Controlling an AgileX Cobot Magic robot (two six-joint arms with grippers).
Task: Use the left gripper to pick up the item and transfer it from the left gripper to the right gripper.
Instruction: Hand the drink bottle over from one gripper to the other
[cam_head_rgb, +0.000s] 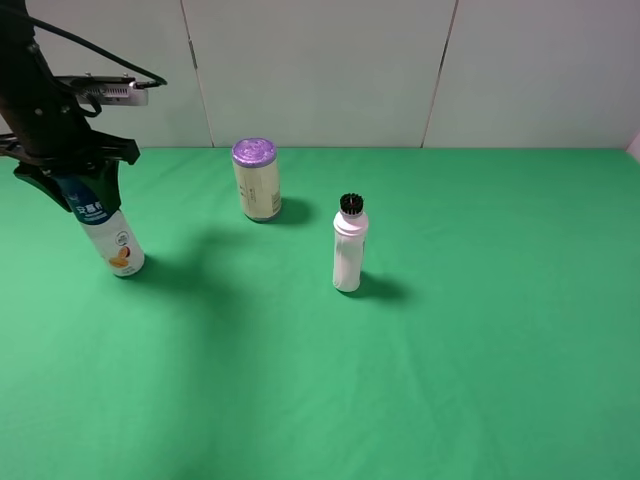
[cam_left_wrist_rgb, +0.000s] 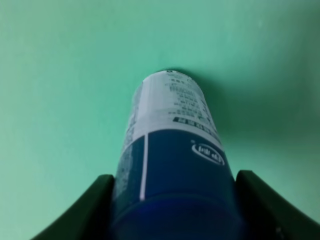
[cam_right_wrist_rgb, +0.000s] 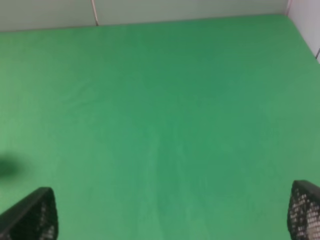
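From up high, the left gripper (cam_head_rgb: 80, 185) pinches the leaning bottle (cam_head_rgb: 108, 232) by its top, far left on the green table (cam_head_rgb: 480, 350). I cannot tell if its bottom touches. A can (cam_head_rgb: 256, 180) with a purple lid and a white bottle (cam_head_rgb: 349, 248) with a black cap stand apart near the middle. All are shut, so what is inside is hidden.

The left wrist view shows both fingers (cam_left_wrist_rgb: 87, 207) pressing the bottle's blue sides.

Only the right wrist view shows the right gripper (cam_right_wrist_rgb: 172, 187), spread wide over the green table.
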